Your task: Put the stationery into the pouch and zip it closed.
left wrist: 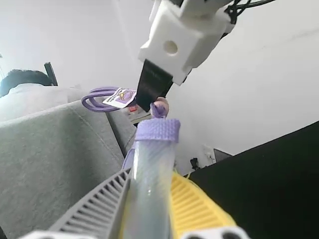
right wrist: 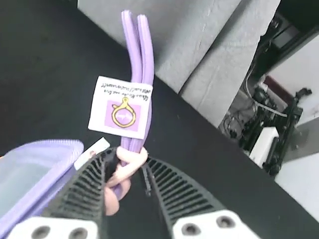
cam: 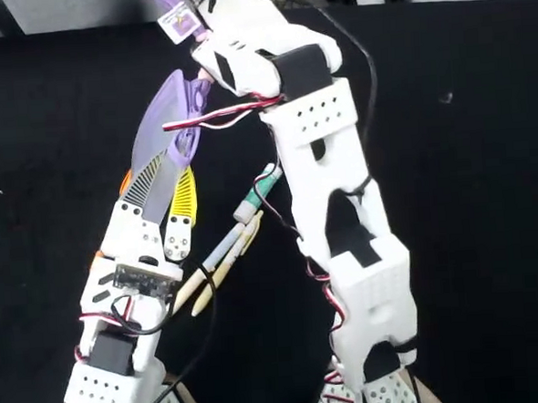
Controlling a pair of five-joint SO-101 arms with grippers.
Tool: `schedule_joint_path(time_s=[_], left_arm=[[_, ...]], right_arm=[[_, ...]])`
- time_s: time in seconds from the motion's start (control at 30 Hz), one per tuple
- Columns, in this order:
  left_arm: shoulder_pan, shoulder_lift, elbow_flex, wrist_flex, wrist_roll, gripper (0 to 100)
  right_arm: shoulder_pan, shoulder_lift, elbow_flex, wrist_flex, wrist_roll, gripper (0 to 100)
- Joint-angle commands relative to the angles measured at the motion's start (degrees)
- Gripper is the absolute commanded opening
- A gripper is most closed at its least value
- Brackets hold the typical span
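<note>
A purple pouch (cam: 168, 116) with a clear side is held up off the black table (cam: 452, 199). My left gripper (cam: 170, 171), with one grey and one yellow finger, is shut on the pouch's lower edge (left wrist: 152, 149). At the pouch's top end, my right gripper (right wrist: 124, 167) is shut on the pink zip pull (right wrist: 128, 162). A purple cord loop (right wrist: 135, 74) and a paper tag (right wrist: 121, 110) hang from that pull. The right gripper (left wrist: 157, 102) also shows beyond the pouch in the left wrist view. Several pens (cam: 227, 254) lie on the table between the arms, with a thick green tube at their upper end.
The right arm's white links (cam: 343, 215) cross the middle of the table, right beside the pens. Something orange (cam: 124, 181) peeks out behind the left arm. Bare black table stretches to the right (cam: 467, 153) and far left (cam: 36, 133).
</note>
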Motion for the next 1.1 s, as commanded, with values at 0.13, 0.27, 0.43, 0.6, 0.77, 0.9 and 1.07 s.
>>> schedule_joint_path(time_s=[0.13, 0.27, 0.43, 0.6, 0.77, 0.9, 1.07], left_arm=[[2.9, -0.9, 0.2, -8.7, 1.6, 3], [5.5, -0.9, 0.2, -9.8, 1.6, 3], [6.7, -1.0, -1.3, -10.8, 1.5, 3], [6.6, -1.0, -2.2, -18.5, 1.5, 3], [6.7, -0.9, -2.2, -23.7, 1.5, 3], [6.7, -0.9, -3.8, -23.6, 1.6, 3], [6.7, -0.9, -6.7, -23.3, 1.8, 3]], right_arm=[[14.2, 5.7, -3.6, -11.5, -0.4, 1.1], [14.8, 7.1, -3.6, -12.8, -0.4, 1.1], [15.7, 8.8, -3.6, -13.4, -0.5, 1.1], [19.3, 10.2, -3.6, -14.1, -4.2, 1.1], [22.2, 10.9, -3.5, -13.2, -4.5, 1.1], [23.9, 10.9, -3.1, -13.1, -4.5, 1.1], [25.1, 10.6, -3.5, -12.0, -4.5, 1.1]])
